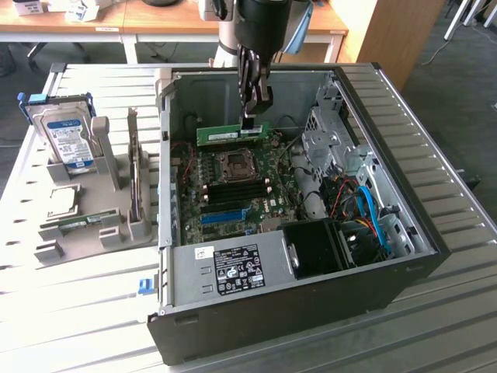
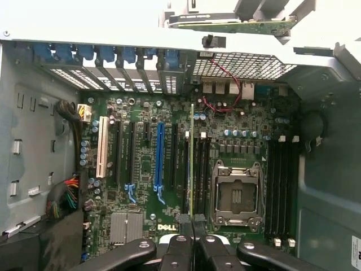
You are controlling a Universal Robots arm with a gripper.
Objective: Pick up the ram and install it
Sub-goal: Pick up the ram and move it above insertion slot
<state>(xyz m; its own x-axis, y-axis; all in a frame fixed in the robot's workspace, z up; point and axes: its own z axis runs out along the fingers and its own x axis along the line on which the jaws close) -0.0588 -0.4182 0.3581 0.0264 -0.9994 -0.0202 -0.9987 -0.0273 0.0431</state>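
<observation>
The ram (image 1: 229,134) is a thin green stick hanging level inside the open computer case (image 1: 404,179), above the motherboard (image 1: 233,194). My gripper (image 1: 250,118) comes down from above and is shut on the stick's upper edge near its right end in the exterior view. In the wrist view the ram (image 2: 192,152) shows edge-on as a thin green line running away from my gripper (image 2: 192,221), over the black memory slots (image 2: 200,169) beside the CPU socket (image 2: 237,195). The stick is clear of the board, apart from the slots.
A silver hard drive (image 1: 68,136) stands in a grey holder (image 1: 93,225) on the exterior view's left. Inside the case are a blue slot strip (image 2: 159,161), a power supply (image 1: 233,268), a drive cage (image 1: 334,144) and loose cables (image 1: 365,210).
</observation>
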